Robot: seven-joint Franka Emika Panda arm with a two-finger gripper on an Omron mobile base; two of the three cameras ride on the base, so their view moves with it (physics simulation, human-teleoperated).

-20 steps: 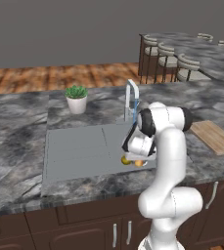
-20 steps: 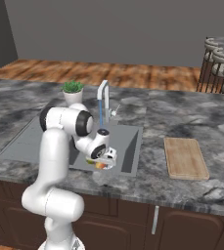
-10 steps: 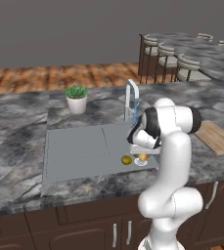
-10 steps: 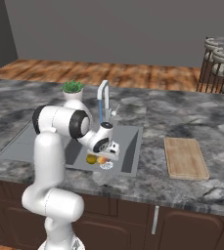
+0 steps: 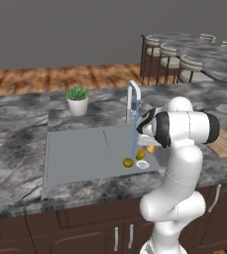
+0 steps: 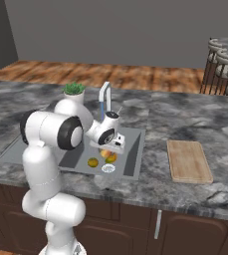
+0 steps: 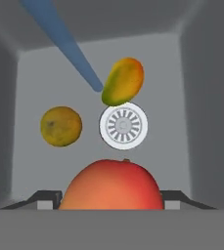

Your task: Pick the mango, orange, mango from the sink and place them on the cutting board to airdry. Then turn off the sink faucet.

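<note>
Since a second back, the gripper (image 7: 111, 202) had been raised slightly inside the sink (image 6: 130, 164), a mango (image 7: 111, 188) clamped between half-open jaws. The orange and the other mango stayed below it by the drain. It probably should've been carried level to the board (image 6: 187, 160), no squeezing.

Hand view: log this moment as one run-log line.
gripper: shut on mango | green-orange mango, olive-coloured orange: on sink floor beside drain | sink faucet: running
</note>
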